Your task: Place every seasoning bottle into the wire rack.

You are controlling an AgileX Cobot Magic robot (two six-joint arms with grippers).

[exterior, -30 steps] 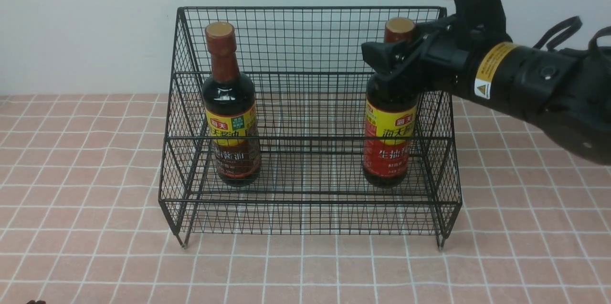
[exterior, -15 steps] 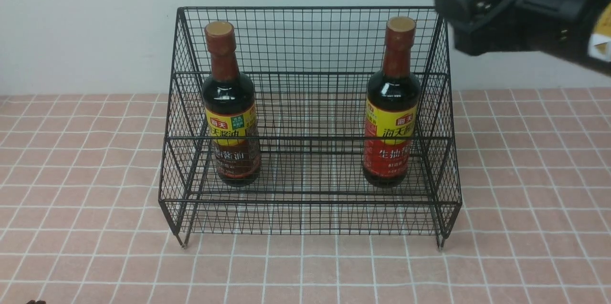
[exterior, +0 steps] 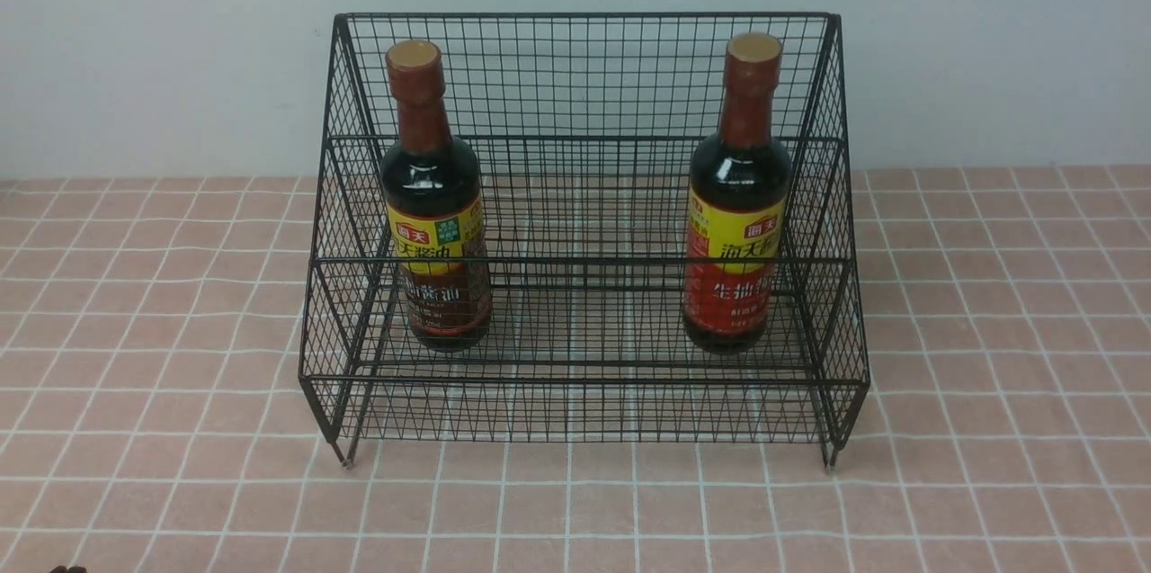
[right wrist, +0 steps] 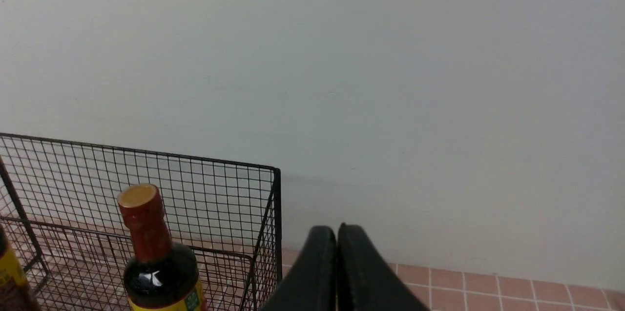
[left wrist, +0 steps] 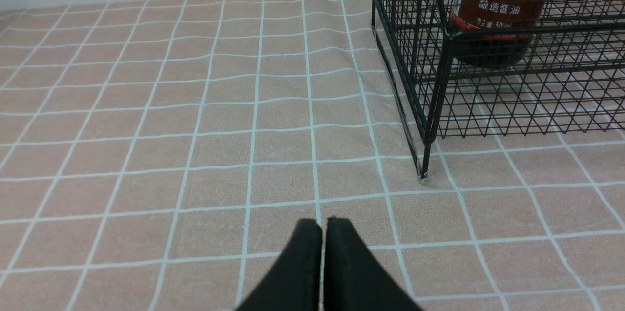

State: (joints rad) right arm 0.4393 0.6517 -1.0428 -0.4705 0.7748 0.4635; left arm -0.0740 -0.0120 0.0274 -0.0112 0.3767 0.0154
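Reading the front view first: the wire rack (exterior: pixel 584 231) sits mid-table with both bottles upright on its lower shelf, the brown-label bottle (exterior: pixel 436 204) toward 9 o'clock and the red-label bottle (exterior: pixel 737 204) toward 3 o'clock, well apart. Judgement: the placing looks complete.

My left gripper (left wrist: pixel 322 233) has its fingers pressed together on nothing, low over the tiled cloth (left wrist: pixel 195 106), off the rack's near corner foot. My right gripper (right wrist: pixel 337 242) is likewise closed and empty, high, pointing at the wall (right wrist: pixel 390 81), beyond the rack's side.

Risks, as I judge them: each bottle stands close to a side panel, so any sweep of mine across the rack top could catch a cap and tip a bottle. The cloth is rippled by the rack foot; dragging my left fingers there could tug it and shift the rack.

Hidden: neither arm shows in the front view. Each wrist view crops its bottle. Bottle bases are screened by mesh, so I cannot confirm they sit flat.
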